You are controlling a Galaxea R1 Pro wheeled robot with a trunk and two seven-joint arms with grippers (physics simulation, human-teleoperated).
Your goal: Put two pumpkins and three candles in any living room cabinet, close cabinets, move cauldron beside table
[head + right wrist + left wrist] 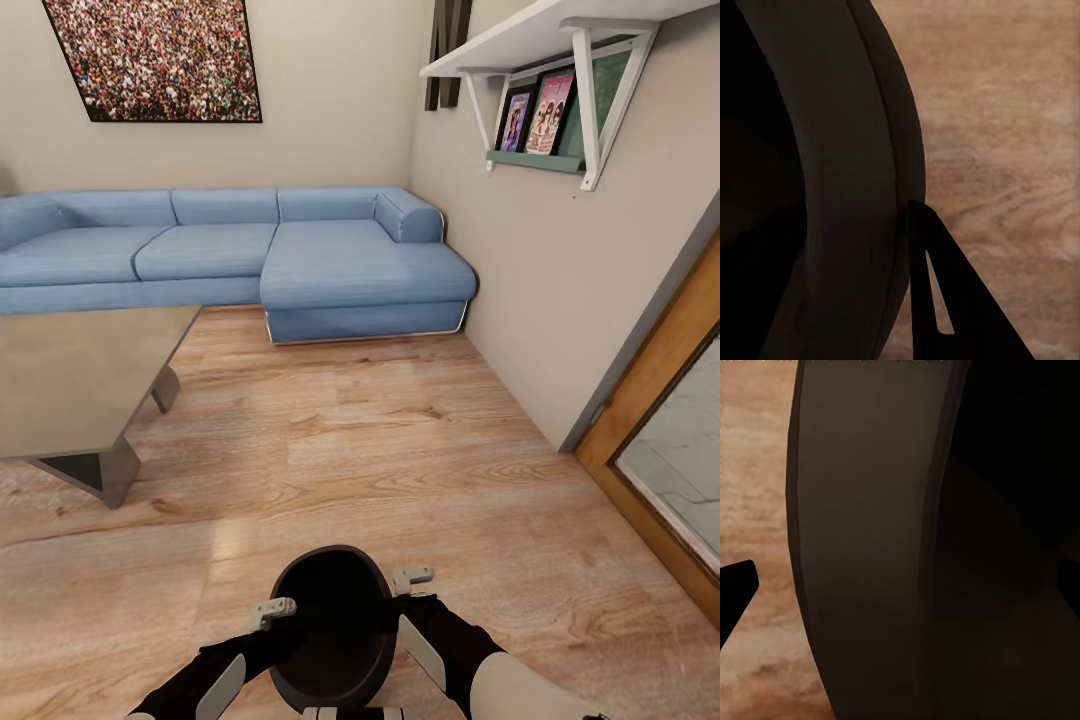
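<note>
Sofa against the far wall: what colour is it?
Light blue; the sofa shows best in the head view.

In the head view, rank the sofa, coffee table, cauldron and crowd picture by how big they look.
1. Sofa, largest.
2. Coffee table, though the frame cuts it off.
3. Crowd picture, also cut off.
4. Cauldron, held between both arms; it sits nearest the camera, so it looks bigger than it really is.

Blue corner sofa (250,250) on wood floor (400,450), beige walls (340,90).
</note>
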